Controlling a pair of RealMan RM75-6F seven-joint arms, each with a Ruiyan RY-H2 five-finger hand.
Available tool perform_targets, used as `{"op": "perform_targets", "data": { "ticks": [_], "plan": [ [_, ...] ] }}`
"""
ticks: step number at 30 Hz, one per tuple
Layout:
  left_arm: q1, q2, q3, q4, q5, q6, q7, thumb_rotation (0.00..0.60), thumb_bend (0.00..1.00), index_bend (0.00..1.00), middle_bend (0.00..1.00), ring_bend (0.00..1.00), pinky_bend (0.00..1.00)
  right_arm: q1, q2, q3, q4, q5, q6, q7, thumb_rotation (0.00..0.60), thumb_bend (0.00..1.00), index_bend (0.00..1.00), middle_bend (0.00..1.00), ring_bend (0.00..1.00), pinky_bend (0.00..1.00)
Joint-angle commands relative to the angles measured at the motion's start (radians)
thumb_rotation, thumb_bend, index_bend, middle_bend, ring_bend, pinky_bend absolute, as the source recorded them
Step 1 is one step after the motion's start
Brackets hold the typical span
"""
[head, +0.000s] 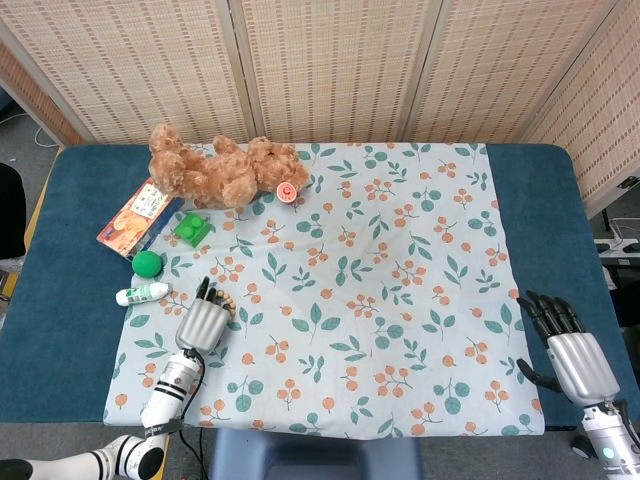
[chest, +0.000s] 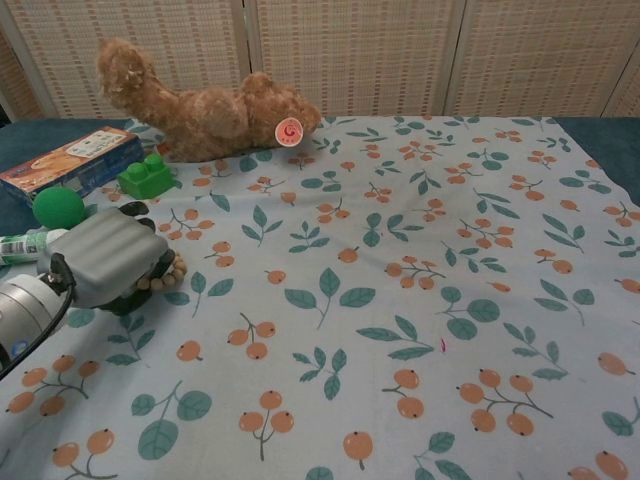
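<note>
My left hand (head: 203, 322) lies near the front left of the floral cloth (head: 400, 300), its fingers curled down over a wooden bead bracelet (chest: 172, 273). In the chest view the left hand (chest: 108, 259) covers most of the bracelet, and only a few beads peek out at its right side. In the head view a short run of the bracelet's beads (head: 224, 300) shows by the fingertips. My right hand (head: 565, 345) hovers over the blue table at the front right, just off the cloth, fingers spread and holding nothing. It does not show in the chest view.
A brown teddy bear (head: 225, 172) lies at the back left. Near it are a green toy block (head: 190, 228), a green ball (head: 147, 263), a white tube (head: 142, 293) and a flat printed box (head: 140, 212). Woven screens stand behind the table.
</note>
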Motion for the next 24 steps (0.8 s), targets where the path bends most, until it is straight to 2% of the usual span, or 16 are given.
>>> {"op": "perform_targets", "data": {
  "ticks": [1, 7, 12, 15, 18, 21, 24],
  "plan": [
    [-0.002, -0.008, 0.000, 0.020, 0.021, 0.029, -0.024, 0.600, 0.43, 0.61, 0.58, 0.30, 0.13, 0.000, 0.000, -0.001, -0.001, -0.001, -0.002, 0.000, 0.600, 0.20, 0.00, 0.00, 0.00, 0.00],
    [-0.012, -0.015, -0.020, 0.057, 0.041, 0.064, -0.078, 0.600, 0.47, 0.68, 0.64, 0.34, 0.14, 0.001, 0.003, -0.005, -0.003, -0.007, -0.003, 0.008, 0.600, 0.20, 0.00, 0.00, 0.00, 0.00],
    [-0.046, -0.010, -0.065, 0.108, 0.042, 0.073, -0.097, 0.600, 0.63, 0.76, 0.71, 0.39, 0.15, 0.002, 0.005, -0.007, -0.002, -0.009, -0.006, 0.011, 0.600, 0.20, 0.00, 0.00, 0.00, 0.00],
    [-0.082, 0.010, -0.131, 0.107, -0.016, 0.025, -0.120, 0.600, 0.69, 0.80, 0.74, 0.42, 0.16, 0.004, 0.007, -0.009, -0.004, -0.010, -0.009, 0.012, 0.600, 0.20, 0.00, 0.00, 0.00, 0.00],
    [-0.111, 0.041, -0.225, 0.060, -0.114, -0.021, -0.150, 0.600, 0.72, 0.81, 0.76, 0.43, 0.17, 0.004, 0.011, -0.012, -0.006, -0.016, -0.008, 0.018, 0.600, 0.20, 0.00, 0.00, 0.00, 0.00],
    [-0.126, 0.074, -0.317, -0.016, -0.183, 0.000, -0.203, 0.600, 0.76, 0.81, 0.76, 0.44, 0.17, 0.003, 0.017, -0.014, -0.007, -0.021, -0.006, 0.031, 0.600, 0.20, 0.00, 0.00, 0.00, 0.00],
    [-0.126, 0.109, -0.355, -0.081, -0.249, 0.014, -0.166, 0.600, 0.87, 0.81, 0.77, 0.44, 0.17, 0.002, 0.021, -0.016, -0.006, -0.024, -0.003, 0.036, 0.600, 0.20, 0.00, 0.00, 0.00, 0.00]
  ]
}}
